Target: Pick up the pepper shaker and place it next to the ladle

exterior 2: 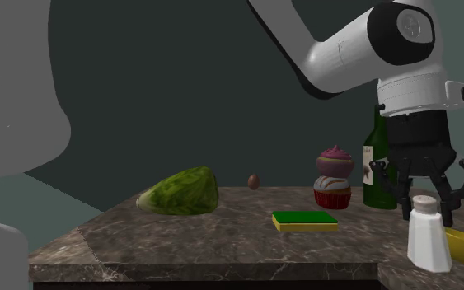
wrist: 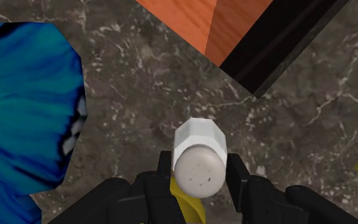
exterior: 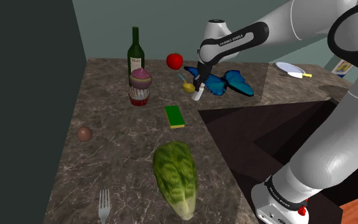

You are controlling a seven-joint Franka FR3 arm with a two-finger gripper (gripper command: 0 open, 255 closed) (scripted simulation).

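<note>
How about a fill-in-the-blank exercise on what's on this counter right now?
The claw clasps the ___ shaker. The silver ___ lies beside the lettuce. Behind the cupcake stands a green ___.
Missing words: white; fork; bottle.

In the shoulder view, over the dark marbled countertop [exterior: 120,153], the white faceted pepper shaker [exterior: 198,94] was between the yellow ladle [exterior: 187,87] at its left and the blue butterfly-shaped object [exterior: 233,83] at its right, with the green sponge [exterior: 175,116] and leafy lettuce [exterior: 176,178] nearer the camera.
</note>
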